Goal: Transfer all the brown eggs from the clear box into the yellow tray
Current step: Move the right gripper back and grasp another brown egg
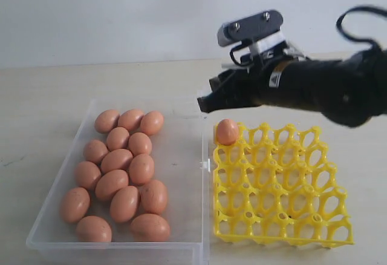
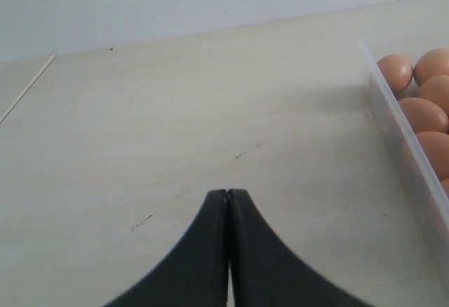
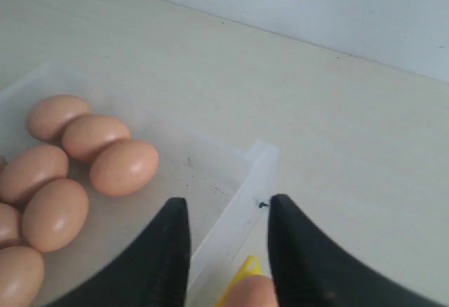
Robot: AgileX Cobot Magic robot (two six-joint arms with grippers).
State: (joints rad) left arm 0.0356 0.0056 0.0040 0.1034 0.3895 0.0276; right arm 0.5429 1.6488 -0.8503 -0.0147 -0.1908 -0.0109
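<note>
exterior view: the right fingers (image 1: 208,101) hang over the worktop (image 1: 48,95). one egg (image 1: 227,131) sits just below their tips, untouched, in a corner cup of the yellow tray (image 1: 284,174). fifteen brown eggs (image 1: 117,160) lie in the clear box (image 1: 181,174), beside and below those fingers.

left wrist view: the left fingers (image 2: 210,251) are pressed together, holding nothing, over bare worktop; the clear box wall stands well ahead to one side.

right wrist view: the right fingers stand parted, gripping nothing, with the tray egg showing below the gap.
</note>
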